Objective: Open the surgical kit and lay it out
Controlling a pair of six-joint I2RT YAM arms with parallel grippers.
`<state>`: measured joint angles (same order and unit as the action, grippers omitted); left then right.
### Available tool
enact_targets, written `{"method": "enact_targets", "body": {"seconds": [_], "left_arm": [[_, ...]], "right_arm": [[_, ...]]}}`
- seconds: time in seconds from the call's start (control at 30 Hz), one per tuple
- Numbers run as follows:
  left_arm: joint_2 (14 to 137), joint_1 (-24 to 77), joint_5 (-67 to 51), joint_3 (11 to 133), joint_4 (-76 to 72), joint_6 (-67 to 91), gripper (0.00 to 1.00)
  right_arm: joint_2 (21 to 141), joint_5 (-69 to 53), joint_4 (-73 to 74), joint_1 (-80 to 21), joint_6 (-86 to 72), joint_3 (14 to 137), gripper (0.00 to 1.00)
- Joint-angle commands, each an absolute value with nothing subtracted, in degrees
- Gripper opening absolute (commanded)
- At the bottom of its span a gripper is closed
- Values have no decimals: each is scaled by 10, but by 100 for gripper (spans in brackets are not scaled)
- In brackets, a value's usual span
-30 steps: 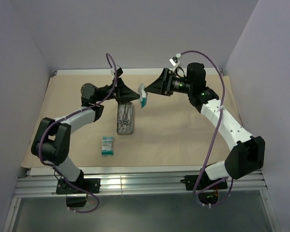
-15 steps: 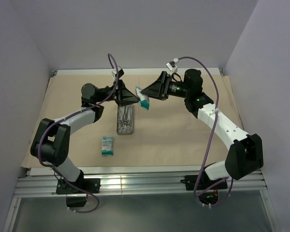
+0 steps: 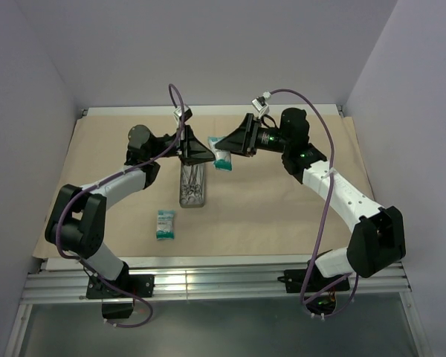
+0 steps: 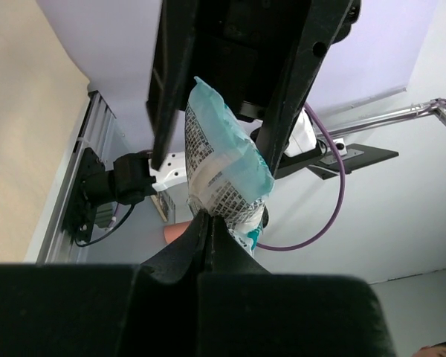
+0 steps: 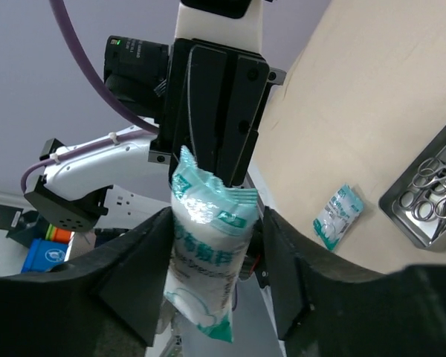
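Two arms now meet over the far middle of the worktop, where a second ago a gap lay between them. The right tool, its fingers half open and closing around one end of a teal-white packet, has moved leftward to meet the left tool, which holds the other end pinched in its tips. Underneath, tan wrap covers the worktop between lilac-grey walls; the grey tray of instruments sits unmoved below the packet, and a second packet lies towards the near-left edge.

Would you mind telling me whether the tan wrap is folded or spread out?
Spread out: the tan wrap lies flat, with the metal tray and a packet resting on it.
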<state>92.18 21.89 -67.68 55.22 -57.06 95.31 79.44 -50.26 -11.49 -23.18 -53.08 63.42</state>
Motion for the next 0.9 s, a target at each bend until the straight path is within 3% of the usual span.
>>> {"method": "enact_targets", "body": {"seconds": [0.0, 0.1, 0.17, 0.27, 0.47, 0.63, 0.87], "left_arm": [[890, 220, -668, 556, -532, 903, 2], [874, 218, -668, 566, -436, 838, 8], [867, 216, -664, 576, -369, 770, 21], [853, 210, -652, 601, -228, 673, 29], [831, 160, -558, 646, 66, 502, 38], [817, 102, -482, 649, 188, 427, 42], [804, 40, -358, 639, 295, 345, 42]], "right_arm": [[773, -516, -98, -242, -511, 642, 57], [775, -512, -83, -242, -498, 654, 48], [776, -509, -69, -243, -491, 659, 39], [778, -504, -52, -242, -482, 668, 32], [781, -469, 3, -243, -449, 678, 31], [774, -364, 51, -268, -439, 655, 31], [807, -179, 77, -405, -473, 617, 32]]}}
